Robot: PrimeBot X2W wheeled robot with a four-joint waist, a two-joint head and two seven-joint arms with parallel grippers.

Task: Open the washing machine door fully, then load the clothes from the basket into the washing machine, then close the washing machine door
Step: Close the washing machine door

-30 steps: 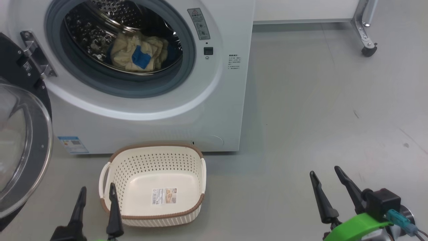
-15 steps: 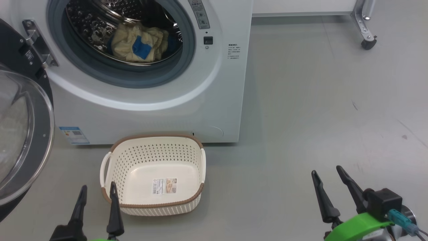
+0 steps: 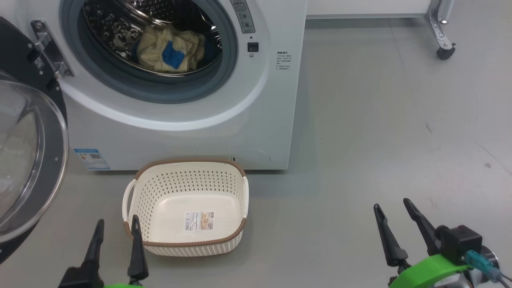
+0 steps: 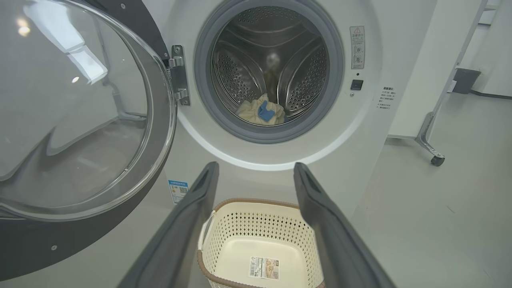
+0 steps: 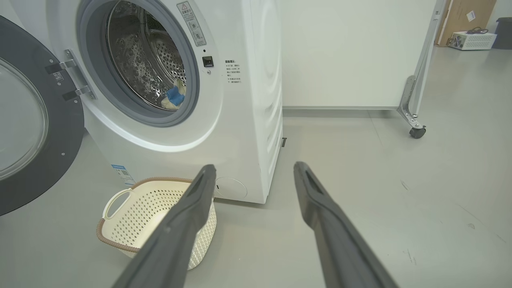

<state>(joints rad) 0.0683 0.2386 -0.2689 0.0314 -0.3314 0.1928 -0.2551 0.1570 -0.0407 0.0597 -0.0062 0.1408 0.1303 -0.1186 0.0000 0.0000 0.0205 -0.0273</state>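
The white washing machine (image 3: 224,132) stands open, its black-rimmed glass door (image 3: 28,160) swung out to the left. Pale-yellow clothes (image 3: 170,48) with a blue patch lie in the steel drum, also seen as clothes (image 4: 260,113) in the left wrist view. The cream basket (image 3: 186,182) sits on the floor in front of the washer with just a label sticker inside. My left gripper (image 3: 117,225) is open at the basket's near-left corner, holding nothing. My right gripper (image 3: 392,208) is open over bare floor, well right of the basket (image 5: 132,212).
A white panel on a metal leg with a caster wheel (image 3: 445,53) stands at the back right. Grey floor (image 3: 380,120) stretches right of the washer. A dark bin (image 4: 464,80) and a box with equipment (image 5: 472,40) sit far back.
The whole head view has shifted slightly, so the camera moved; washer and basket sit a little further right than half a second ago. Both grippers hold the same open pose.
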